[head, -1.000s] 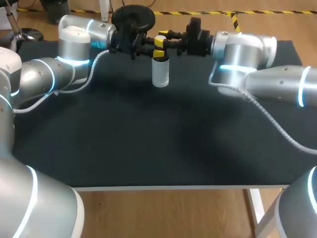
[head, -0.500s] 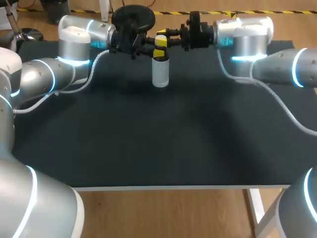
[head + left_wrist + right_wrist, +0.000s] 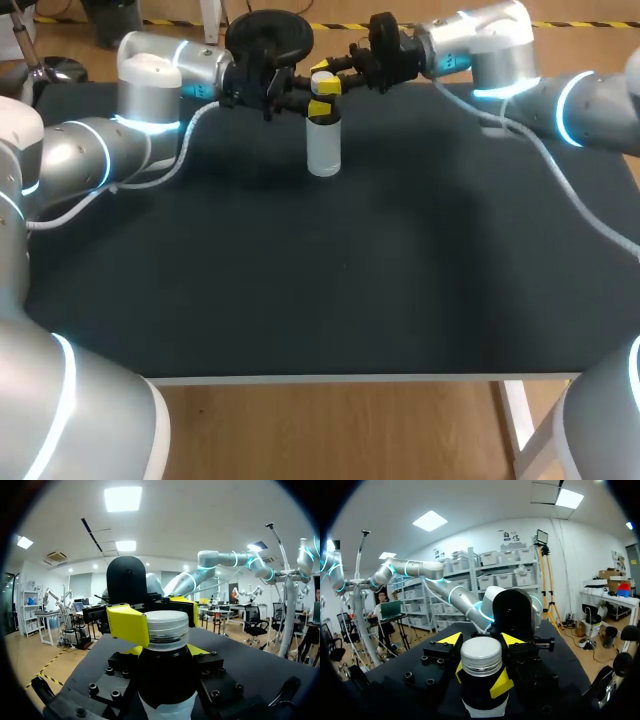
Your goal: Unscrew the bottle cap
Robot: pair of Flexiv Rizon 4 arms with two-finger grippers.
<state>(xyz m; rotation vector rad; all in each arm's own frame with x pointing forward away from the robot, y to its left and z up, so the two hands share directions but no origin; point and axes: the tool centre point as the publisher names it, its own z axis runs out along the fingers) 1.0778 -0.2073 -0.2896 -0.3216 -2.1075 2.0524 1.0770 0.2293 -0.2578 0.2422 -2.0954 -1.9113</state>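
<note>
The bottle point(image 3: 323, 150) stands upright near the far edge of the worktop point(image 3: 300, 280), between the two arms. The left hand point(image 3: 166, 652) comes in from the side and is closed on the dark neck just under the cap point(image 3: 167, 626), a yellow tip on either side. The right hand point(image 3: 326, 82) comes from the opposite side, slightly higher, with its fingers pressed against the cap's two sides.

Left gripper point(image 3: 318, 106) and right gripper point(image 3: 323, 82) face each other, clamped; arms outstretched.
</note>
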